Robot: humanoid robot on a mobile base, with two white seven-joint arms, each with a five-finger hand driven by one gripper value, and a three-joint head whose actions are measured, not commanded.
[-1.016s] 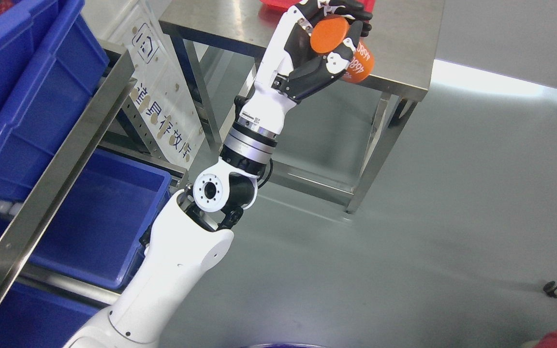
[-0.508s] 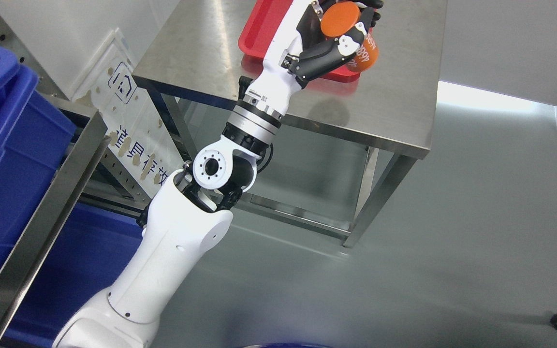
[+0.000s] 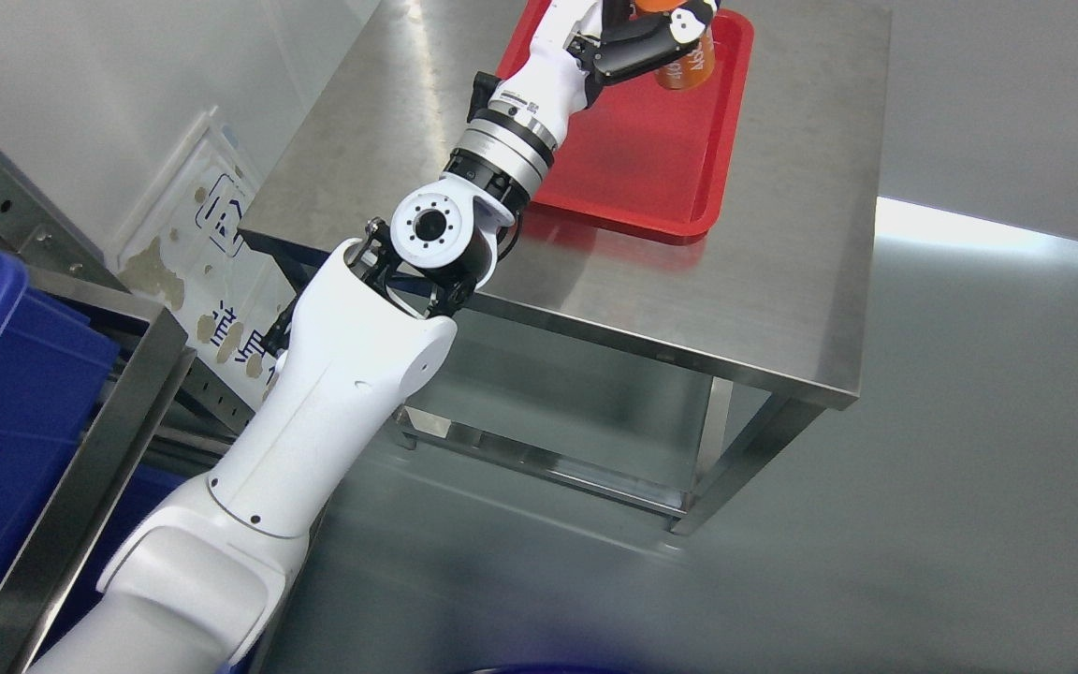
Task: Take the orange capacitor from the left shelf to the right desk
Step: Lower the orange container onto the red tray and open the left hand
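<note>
Gripping the orange capacitor (image 3: 686, 64) over the red tray (image 3: 679, 159), the left hand (image 3: 637, 42) – both cut off by the frame's top.

Red tray (image 3: 679, 159) apparently bare, steel desk (image 3: 782, 281) open around it

Orange capacitor (image 3: 686, 58): cylindrical, white print on its side, partly cut off by the top edge of the view. Held in the left robot hand (image 3: 651, 42), above the red tray (image 3: 679, 178) on the steel table (image 3: 782, 290).
</note>
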